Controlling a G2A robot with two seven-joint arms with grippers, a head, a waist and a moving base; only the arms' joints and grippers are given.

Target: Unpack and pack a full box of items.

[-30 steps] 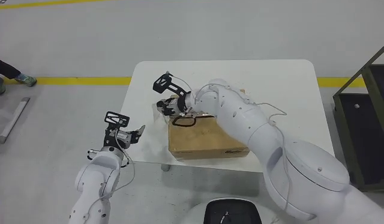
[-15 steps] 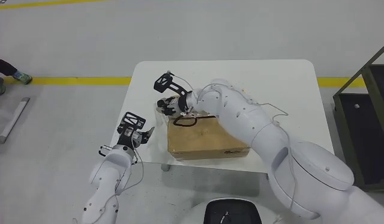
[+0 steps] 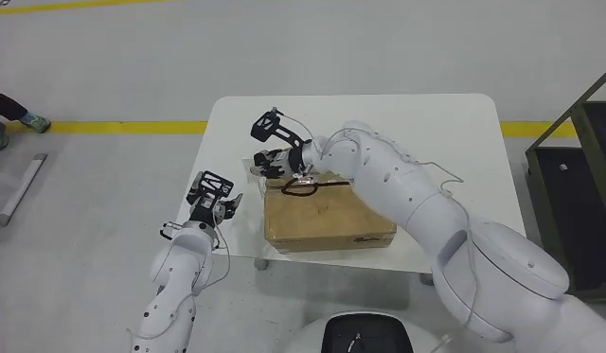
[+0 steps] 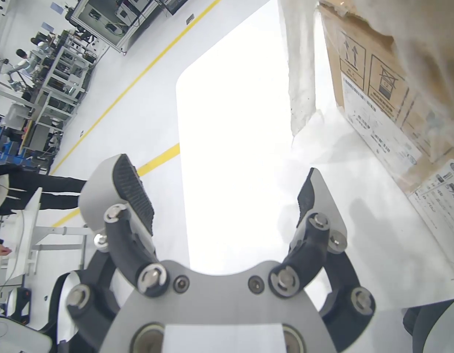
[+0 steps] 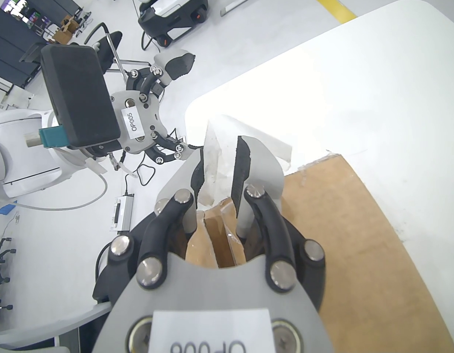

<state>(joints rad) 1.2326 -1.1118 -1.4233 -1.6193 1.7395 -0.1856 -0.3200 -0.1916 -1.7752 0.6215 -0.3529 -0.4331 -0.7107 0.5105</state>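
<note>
A pale grey floor (image 3: 114,60) crossed by yellow lines (image 3: 123,127) surrounds a glossy white worktop (image 3: 426,135) with rounded corners. On the worktop sits the cardboard box (image 3: 327,220), a flat, matte brown rectangular carton with its top closed. In the top view it lies in the lower middle of the worktop, close to the lower edge, its long axis running left to right across the frame with a slight tilt. One side panel carries printed handling symbols and a white label. The right tool (image 5: 219,174) has ribbed black pads on smooth grey metal fingers. It sits at the box's upper left corner in the top view, its fingers partly open around a translucent tape strip (image 5: 213,137). The thin, cloudy film rises from the frayed corner of the carton and stands up between the pads. The left tool (image 4: 223,192) has the same build, with its fingers spread wide apart and nothing between them. It hangs at the worktop's left edge in the top view (image 3: 213,200), just left of the box and apart from it, aimed along the worktop with the strip and the carton to one side.
</note>
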